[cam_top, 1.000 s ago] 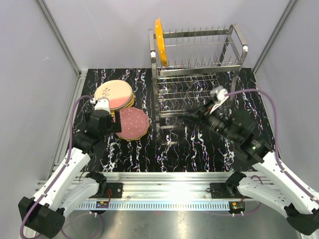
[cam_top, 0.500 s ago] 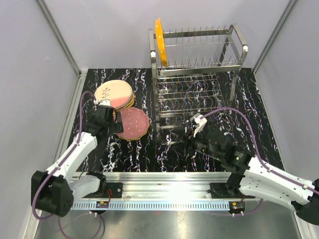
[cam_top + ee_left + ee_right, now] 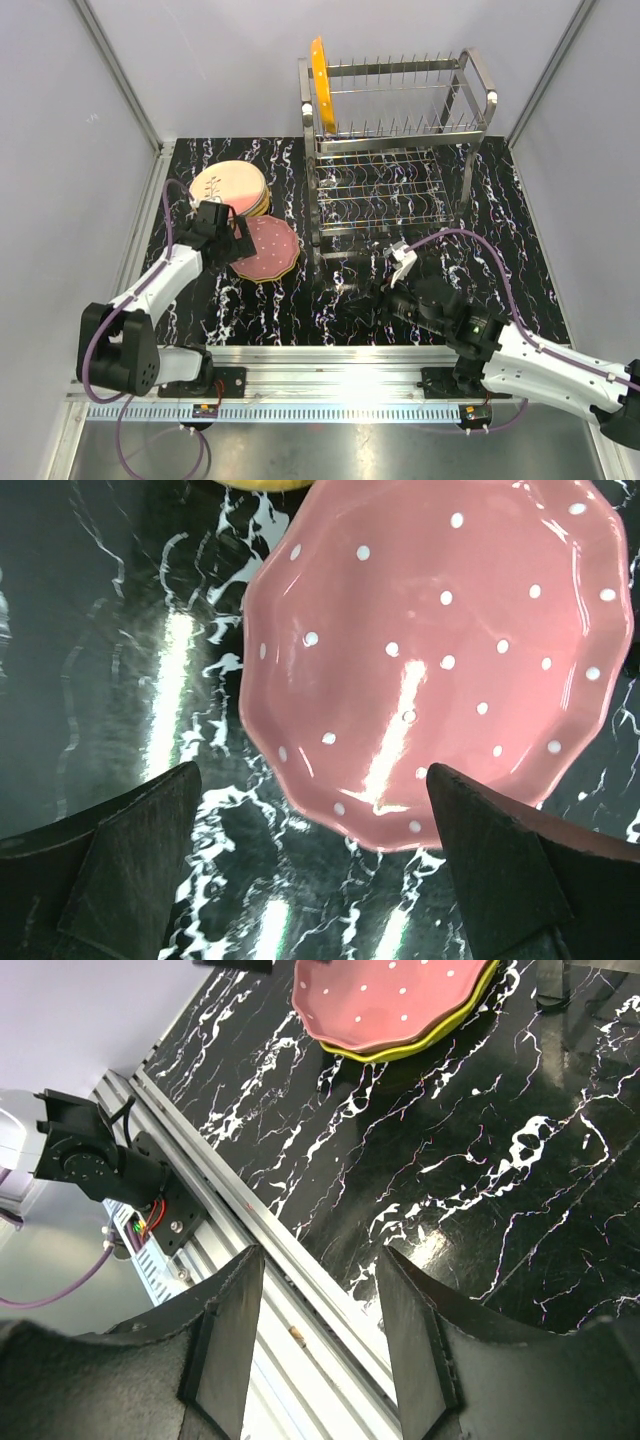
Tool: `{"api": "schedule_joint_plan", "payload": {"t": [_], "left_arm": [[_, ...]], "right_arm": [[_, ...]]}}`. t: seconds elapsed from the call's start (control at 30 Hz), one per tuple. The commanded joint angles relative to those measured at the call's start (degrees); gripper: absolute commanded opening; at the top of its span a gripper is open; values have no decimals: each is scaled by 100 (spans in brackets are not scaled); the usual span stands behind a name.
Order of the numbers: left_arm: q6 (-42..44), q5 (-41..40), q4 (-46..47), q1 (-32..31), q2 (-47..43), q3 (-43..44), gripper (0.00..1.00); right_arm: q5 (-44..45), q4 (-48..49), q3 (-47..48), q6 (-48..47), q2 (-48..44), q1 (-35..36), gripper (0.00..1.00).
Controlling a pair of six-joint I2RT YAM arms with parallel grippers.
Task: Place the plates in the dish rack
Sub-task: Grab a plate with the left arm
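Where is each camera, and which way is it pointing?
Top external: high behind the robot, looking down on the table, dish rack, left arm and right arm.
Left wrist: above the pink plate, looking down; left gripper open along the bottom edge.
Right wrist: low, looking across the table toward the left arm's base; right gripper at the bottom.
Shared: all three show the pink plate; right wrist also shows a lime-green plate beneath.

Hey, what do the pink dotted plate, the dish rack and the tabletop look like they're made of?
Pink dotted plate: probably glazed ceramic, maybe melamine; glossy, a bright light streak runs across it.
Dish rack: polished steel wire and tube, silvery and reflective.
Tabletop: glossy black with white marble-like veins; stone or laminate, hard to tell.
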Motion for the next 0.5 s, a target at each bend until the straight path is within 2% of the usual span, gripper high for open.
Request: {"api": "schedule_joint_plan", "payload": {"t": [0.0,0.2,0.27,0.3,0.47], "left_arm": [[-394,473,525,120,172,-252,98],[-710,711,1009,199,383,-428,86],[-806,720,1114,208,418,-472,84],[-833,720,1167,208,418,-516,78],[-939,457,1255,208,322,-718,67]], "right_arm": [[206,197,-70,139,-121,52,56],[251,267,-123,166,107,44,56],[233,311,-140,201,143,52,56],[242,328,-149,209,178,52,56],[356,285,-149,201,257,52,56]]}}
